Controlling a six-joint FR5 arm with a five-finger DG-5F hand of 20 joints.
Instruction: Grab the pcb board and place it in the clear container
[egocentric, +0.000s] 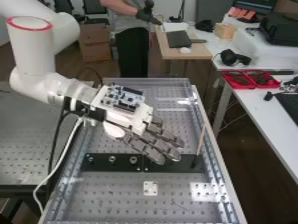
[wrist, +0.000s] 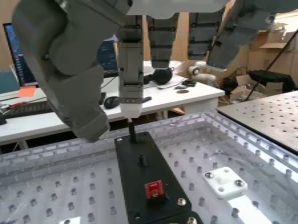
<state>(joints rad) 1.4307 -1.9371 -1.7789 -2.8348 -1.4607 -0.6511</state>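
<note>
In the centre of the high view, the hand (egocentric: 138, 119) is hanging wide, fingers nearly straight, gripping nothing.

On my high view, a cardboard box (egocentric: 94, 49) stood on the floor, and black headphones (egocentric: 234, 58) lay near red trays (egocentric: 250, 86). My wrist view showed a monitor (wrist: 20, 57), keyboard (wrist: 32, 109) and white desk (wrist: 193, 98).
</note>
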